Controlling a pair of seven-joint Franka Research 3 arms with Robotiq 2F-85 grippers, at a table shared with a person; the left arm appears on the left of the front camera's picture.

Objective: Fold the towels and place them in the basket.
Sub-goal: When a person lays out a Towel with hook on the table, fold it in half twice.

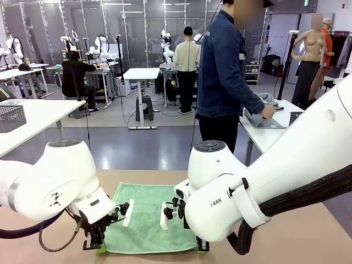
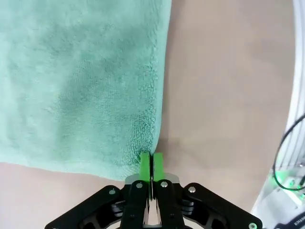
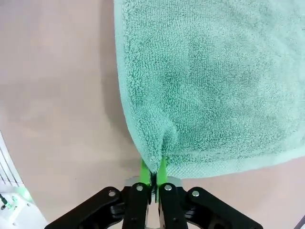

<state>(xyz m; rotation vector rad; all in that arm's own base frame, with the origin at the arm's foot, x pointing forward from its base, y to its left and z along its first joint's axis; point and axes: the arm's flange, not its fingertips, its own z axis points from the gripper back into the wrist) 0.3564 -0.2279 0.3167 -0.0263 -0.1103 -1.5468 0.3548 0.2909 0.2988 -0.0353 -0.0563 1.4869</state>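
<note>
A mint-green towel (image 1: 147,217) lies flat on the tan table in front of me. My left gripper (image 1: 101,248) is shut on the towel's near left corner, and in the left wrist view its green pads (image 2: 151,163) pinch the towel (image 2: 86,81) at that corner. My right gripper (image 1: 202,251) is shut on the near right corner; the right wrist view has the towel (image 3: 209,81) bunched up between the green pads (image 3: 153,169). The basket is on the white table at the far left.
A person in a dark blue jacket (image 1: 225,66) stands beyond the table's far edge, hands on grey cloths (image 1: 263,120) on a white side table at the right. A dark mesh bin (image 1: 12,117) sits on a white table at the far left.
</note>
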